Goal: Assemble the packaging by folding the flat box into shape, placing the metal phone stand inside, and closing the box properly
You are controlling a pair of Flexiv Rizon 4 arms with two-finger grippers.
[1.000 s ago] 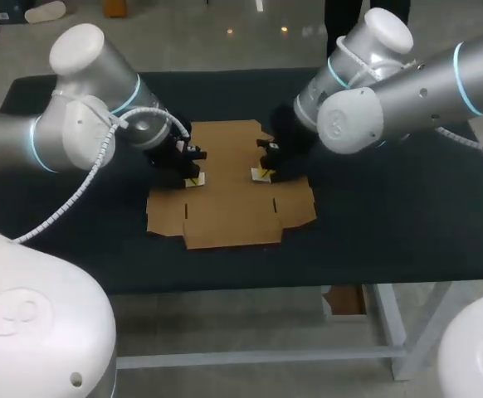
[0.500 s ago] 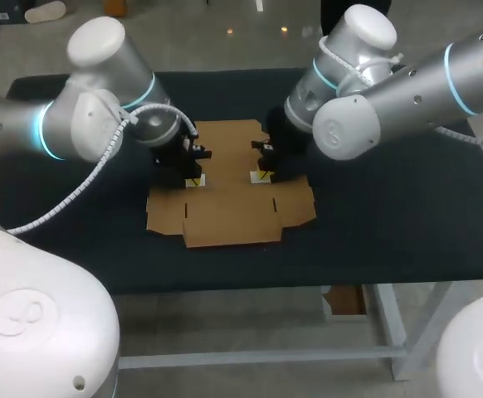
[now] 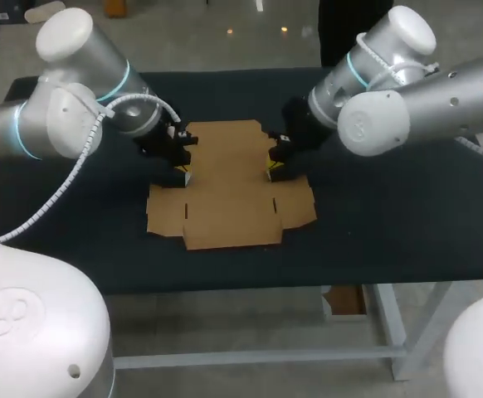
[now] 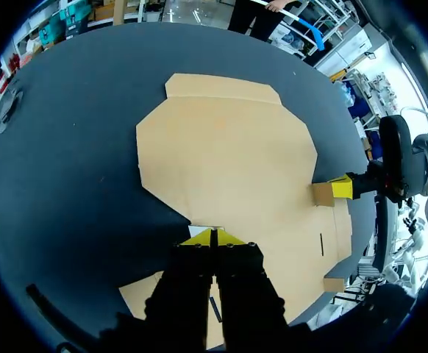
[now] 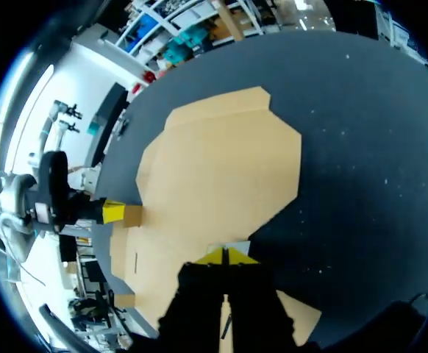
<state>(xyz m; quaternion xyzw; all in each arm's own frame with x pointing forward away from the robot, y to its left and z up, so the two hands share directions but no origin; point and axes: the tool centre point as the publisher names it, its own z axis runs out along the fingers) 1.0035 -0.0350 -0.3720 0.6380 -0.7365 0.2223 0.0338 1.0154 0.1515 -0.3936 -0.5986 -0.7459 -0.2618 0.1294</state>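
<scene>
the flat box [image 3: 229,186] lies unfolded in the middle of the dark surface [image 3: 391,224]. the left gripper [image 3: 184,176] is at its left edge and the right gripper [image 3: 273,172] at its right edge. each has its fingers pressed together beside a small raised side flap.

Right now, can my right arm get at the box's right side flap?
Probably yes: the right gripper sits at that edge of the flat box, tips seemingly pinched on the small flap. Nothing lies in its way; the left gripper is at the opposite edge.
</scene>
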